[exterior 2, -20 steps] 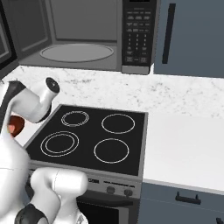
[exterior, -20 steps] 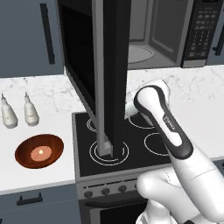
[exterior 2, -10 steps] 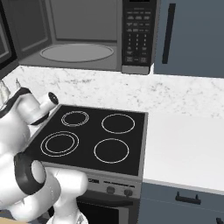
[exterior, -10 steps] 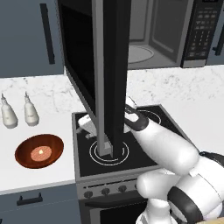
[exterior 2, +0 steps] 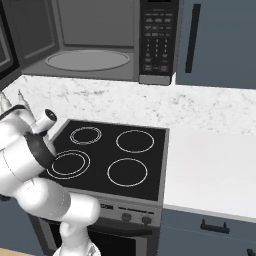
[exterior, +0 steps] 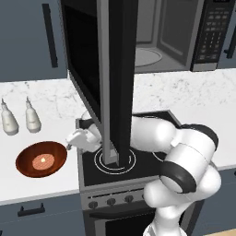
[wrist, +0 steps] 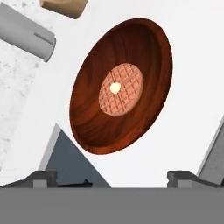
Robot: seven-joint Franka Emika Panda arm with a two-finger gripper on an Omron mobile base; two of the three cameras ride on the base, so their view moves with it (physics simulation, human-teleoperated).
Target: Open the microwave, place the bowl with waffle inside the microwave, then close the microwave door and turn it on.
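The bowl point(exterior: 41, 159) is shallow, round and glossy reddish-brown with a wood-like swirl inside, and it sits on the white counter point(exterior: 41, 184) just left of the stovetop point(exterior: 138, 159), in front of two pale bottles point(exterior: 18, 117). In its middle lies the waffle point(wrist: 121, 89), a small flat orange-tan disc with a grid pattern and a pale dot at its centre. The gripper point(wrist: 113, 177) hangs just right of the bowl with its fingers point(wrist: 43, 177) spread wide apart and nothing between them, while the microwave point(exterior 2: 100, 40) stands with its door point(exterior: 110, 78) swung open.
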